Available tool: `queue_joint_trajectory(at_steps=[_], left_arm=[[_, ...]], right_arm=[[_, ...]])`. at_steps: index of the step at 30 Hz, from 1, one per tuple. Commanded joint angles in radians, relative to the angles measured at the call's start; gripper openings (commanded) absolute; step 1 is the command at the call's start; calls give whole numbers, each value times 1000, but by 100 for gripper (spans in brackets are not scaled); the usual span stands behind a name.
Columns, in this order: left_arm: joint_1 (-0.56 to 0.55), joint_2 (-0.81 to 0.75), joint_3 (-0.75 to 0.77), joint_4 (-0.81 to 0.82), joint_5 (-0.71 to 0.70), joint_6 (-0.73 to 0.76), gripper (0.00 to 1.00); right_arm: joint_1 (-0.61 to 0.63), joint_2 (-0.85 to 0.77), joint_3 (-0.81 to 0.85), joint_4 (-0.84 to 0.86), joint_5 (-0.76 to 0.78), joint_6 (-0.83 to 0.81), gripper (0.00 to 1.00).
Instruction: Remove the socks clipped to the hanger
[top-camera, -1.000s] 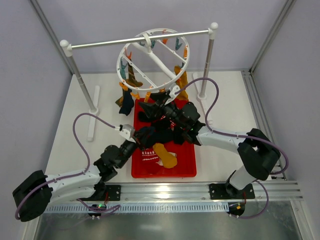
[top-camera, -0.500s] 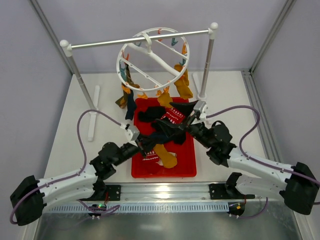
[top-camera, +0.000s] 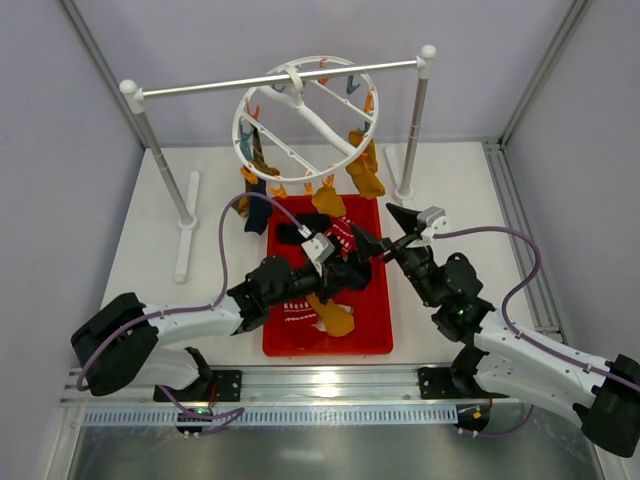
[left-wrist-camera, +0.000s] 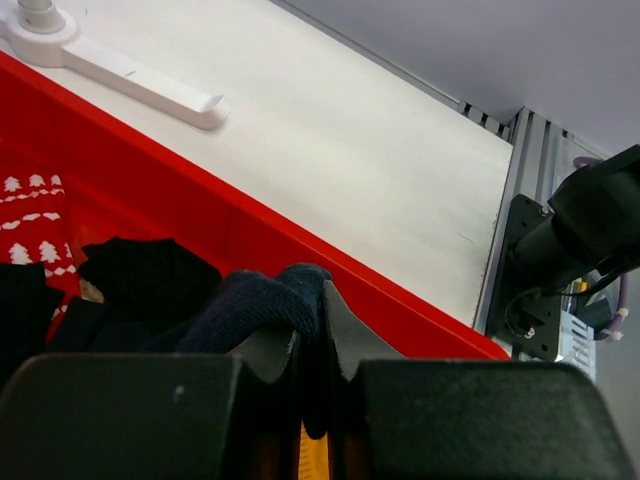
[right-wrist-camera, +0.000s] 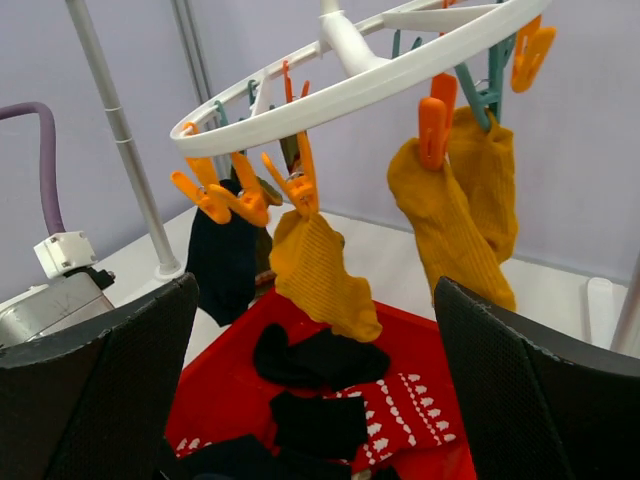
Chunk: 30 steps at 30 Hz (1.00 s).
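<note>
The white ring hanger (top-camera: 300, 112) hangs from a bar; it also shows in the right wrist view (right-wrist-camera: 380, 70). Clipped to it are mustard socks (top-camera: 328, 200) (right-wrist-camera: 320, 270), two more mustard ones (right-wrist-camera: 455, 215), a navy sock (top-camera: 255, 208) (right-wrist-camera: 225, 262) and a brown one (top-camera: 262, 155). My left gripper (top-camera: 340, 265) is over the red tray (top-camera: 375, 320), shut on a navy sock (left-wrist-camera: 265, 305). My right gripper (top-camera: 385, 232) is open and empty just below the ring, facing the mustard socks (right-wrist-camera: 315, 400).
In the tray lie black socks (right-wrist-camera: 320, 355), red socks with a white pattern (right-wrist-camera: 410, 400) (left-wrist-camera: 30, 215) and a mustard sock (top-camera: 335, 318). The silver bar (top-camera: 280, 78) stands on two posts with white feet. Aluminium rails run along the near and right edges.
The right gripper has drawn back from the ring's clips, open. The left gripper has moved right over the tray with the navy sock in its jaws.
</note>
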Motion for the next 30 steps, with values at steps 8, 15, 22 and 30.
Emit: queue_joint_trajectory(at_steps=[8,15,22,30], left_arm=[[-1,-12,72,-106,-129,-8,100],[-2,-70,128,-376,-283,15,100],[-8,-180,20,-244,-487,28,100],[-10,-209,-86,26,-576,52,100]], right_arm=[[-26,-71,-32,5,47,-7,100],[-33,-77,-41,15,48,16,100],[-36,-98,-63,31,62,16,100],[-76,-119,-87,47,55,21,100]])
